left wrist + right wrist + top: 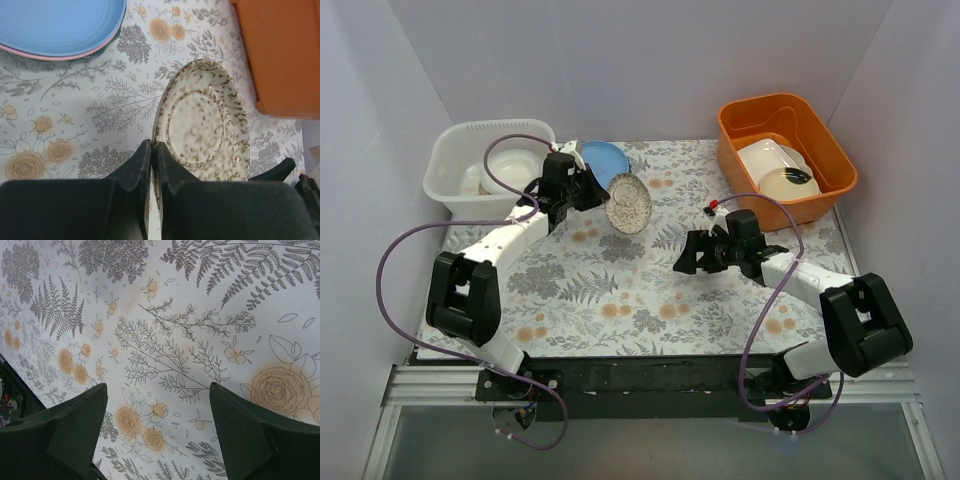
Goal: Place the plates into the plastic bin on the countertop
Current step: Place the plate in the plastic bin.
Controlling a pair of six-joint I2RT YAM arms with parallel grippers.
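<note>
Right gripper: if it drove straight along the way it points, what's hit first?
Probably the countertop. Ahead of the right gripper, which is open, its wrist view shows only the printed surface, with nothing else in line. How far off the surface lies is unclear.

We see a speckled plate (200, 125) that looks like glazed ceramic, a smooth blue plate (55, 22), an orange tub (280, 50) of matt plastic, a translucent white plastic bin (453, 183), and a matt printed countertop (200, 300).

The countertop (620, 290) is carrying the plastic bin (450, 185) at its far left, a blue-topped stack of plates (603, 158) just beside it, and an orange tub (738, 180) at its far right.
</note>
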